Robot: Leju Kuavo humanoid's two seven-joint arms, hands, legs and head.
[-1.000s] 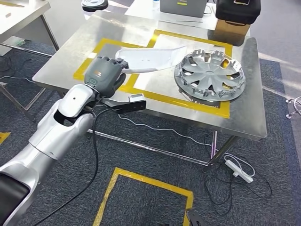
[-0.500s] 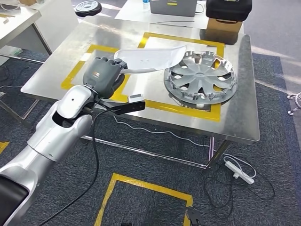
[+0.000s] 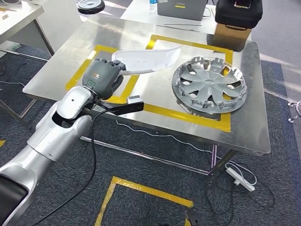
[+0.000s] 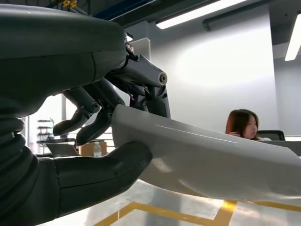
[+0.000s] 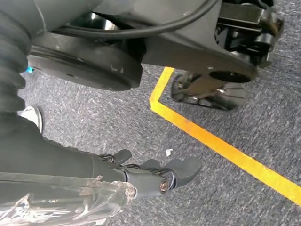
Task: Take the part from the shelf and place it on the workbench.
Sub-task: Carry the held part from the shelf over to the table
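Leftward now, part (image 3: 145,60) held beside hubcap (image 3: 209,84) on workbench (image 3: 245,127)

Workbench surface, head view.
You have a steel workbench (image 3: 106,37) across the upper frame, marked with yellow tape rectangles (image 3: 184,115). A grey wheel cover (image 3: 209,84) lies flat at right of centre; a cardboard box (image 3: 230,34) sits at the upper right.

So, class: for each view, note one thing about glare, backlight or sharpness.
Head view: glare patches on the steel workbench, everything sharp. Left wrist view: a bright wall and ceiling lights backlight the left hand, leaving it dark against the pale part. Right wrist view: even light, carpet crisp, right hand sharp.
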